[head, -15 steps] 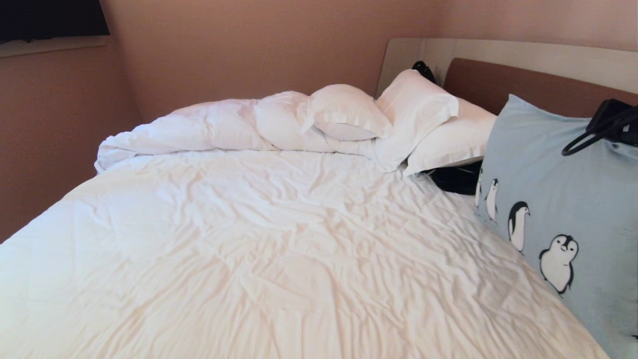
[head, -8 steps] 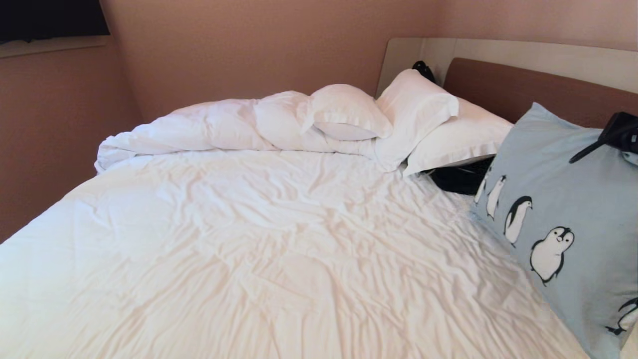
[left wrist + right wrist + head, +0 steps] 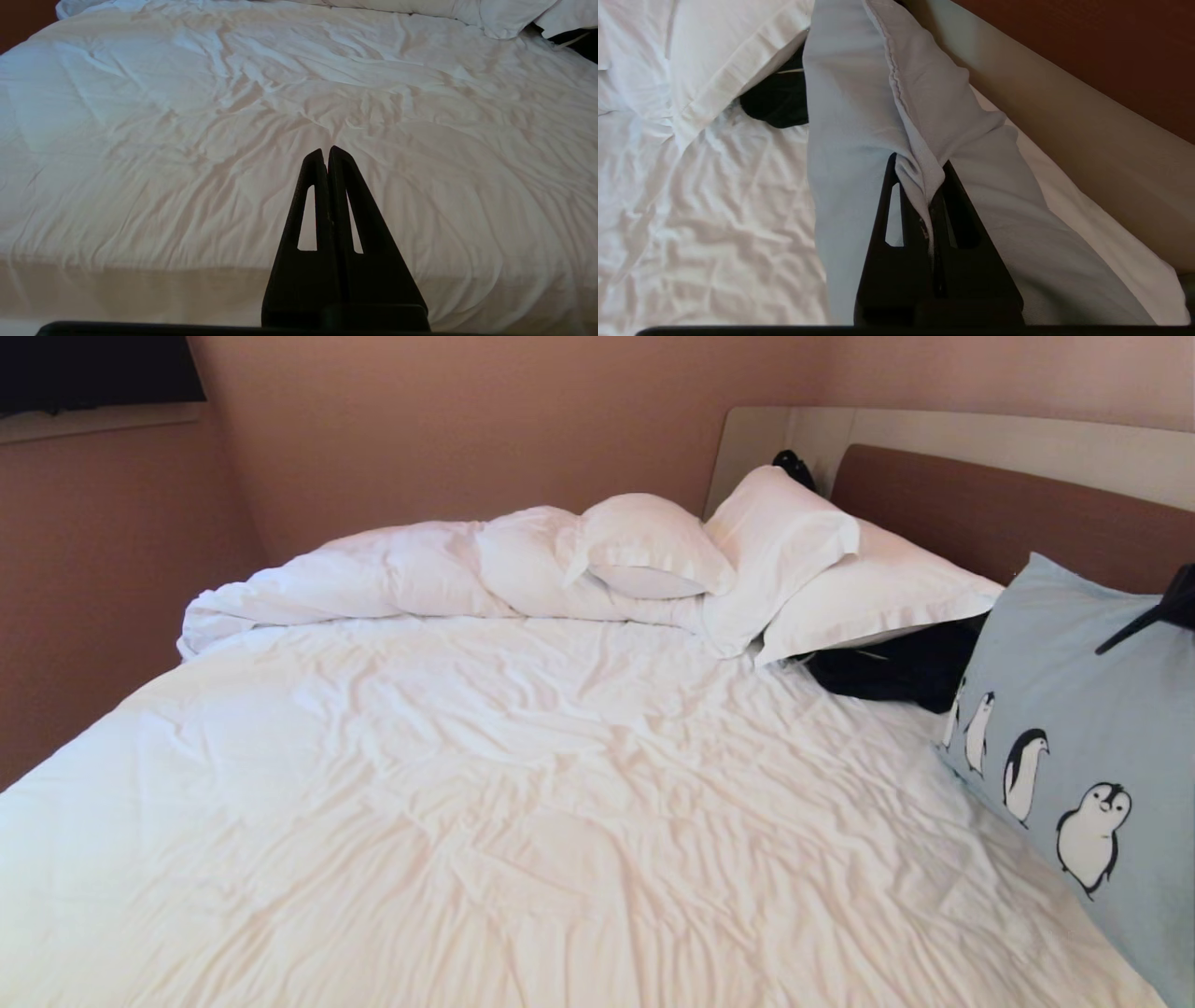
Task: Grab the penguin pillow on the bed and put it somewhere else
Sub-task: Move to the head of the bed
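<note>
Blue penguin pillow [image 3: 1092, 709] cut off at frame edge (pinched by right end effector [image 3: 930, 186]).

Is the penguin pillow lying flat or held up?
Held up: the right gripper pinches the penguin pillow by its seam; it hangs on edge.

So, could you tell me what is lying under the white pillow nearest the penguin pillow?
A black clothing bundle pokes out from under that white pillow. How far it runs beneath is covered; its right end is hidden behind the penguin pillow.
</note>
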